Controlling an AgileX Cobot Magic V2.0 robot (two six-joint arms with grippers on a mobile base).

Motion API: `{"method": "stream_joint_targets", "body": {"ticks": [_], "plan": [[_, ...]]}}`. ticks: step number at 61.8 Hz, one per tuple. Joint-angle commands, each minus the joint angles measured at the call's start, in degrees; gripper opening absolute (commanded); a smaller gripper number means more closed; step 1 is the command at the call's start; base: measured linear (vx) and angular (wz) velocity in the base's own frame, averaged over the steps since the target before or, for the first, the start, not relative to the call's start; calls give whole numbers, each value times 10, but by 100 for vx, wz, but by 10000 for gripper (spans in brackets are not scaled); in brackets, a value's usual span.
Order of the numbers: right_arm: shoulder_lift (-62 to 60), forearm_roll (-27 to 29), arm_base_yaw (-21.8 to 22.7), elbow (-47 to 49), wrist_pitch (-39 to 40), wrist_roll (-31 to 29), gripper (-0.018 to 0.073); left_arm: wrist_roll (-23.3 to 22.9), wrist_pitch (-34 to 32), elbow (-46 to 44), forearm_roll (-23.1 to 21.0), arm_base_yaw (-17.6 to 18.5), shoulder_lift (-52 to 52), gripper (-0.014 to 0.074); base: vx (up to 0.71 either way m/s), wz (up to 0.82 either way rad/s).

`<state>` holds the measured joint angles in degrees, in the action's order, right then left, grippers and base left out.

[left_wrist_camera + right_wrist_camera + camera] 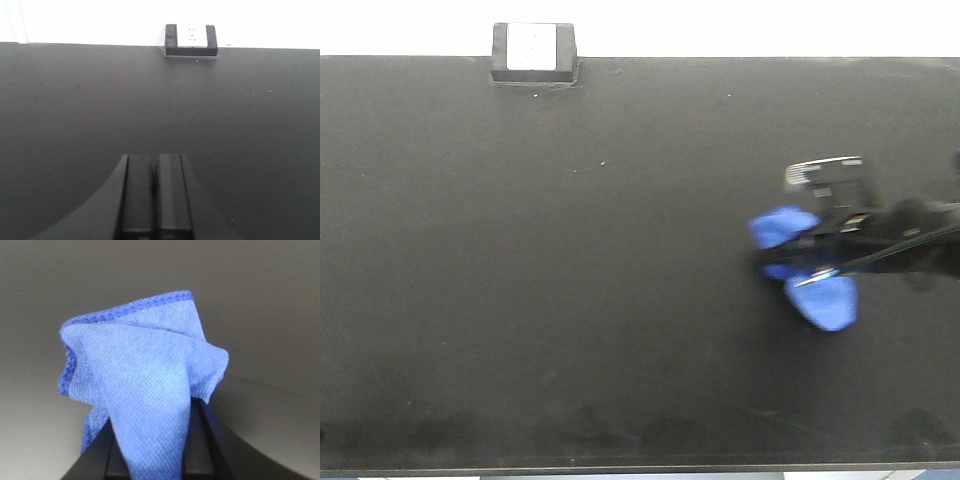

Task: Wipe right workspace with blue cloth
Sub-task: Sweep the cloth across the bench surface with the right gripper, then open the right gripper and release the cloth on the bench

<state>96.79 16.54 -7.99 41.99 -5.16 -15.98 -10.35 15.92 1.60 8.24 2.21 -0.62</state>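
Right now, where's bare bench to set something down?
Free: the benchtop left of the blue cloth, from the black box at the far edge to the near edge. Crowded: only the right side, where the right pincer holds the cloth.

small black box (pixel 533 52) with white label, white wall (pixel 100 20)

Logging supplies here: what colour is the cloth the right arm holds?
Bright blue cloth, with a stitched hem; clearest in the right wrist view.
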Motion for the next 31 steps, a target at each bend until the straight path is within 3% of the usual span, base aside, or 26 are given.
{"method": "stream_joint_targets", "body": {"ticks": [1, 8, 16, 31], "plan": [[-21, -2, 37, 13, 8, -5, 2, -5, -45, 17, 1, 4, -9, -6, 0, 0], [-21, -3, 39, 13, 14, -19, 25, -5, -45, 17, 1, 4, -9, -6, 0, 0], [-21, -2, 24, 13, 20, -57, 115, -5, -45, 17, 1, 4, -9, -6, 0, 0], [-41, -1, 16, 13, 25, -71, 457, -5, -45, 17, 1, 4, -9, -6, 0, 0]]}}
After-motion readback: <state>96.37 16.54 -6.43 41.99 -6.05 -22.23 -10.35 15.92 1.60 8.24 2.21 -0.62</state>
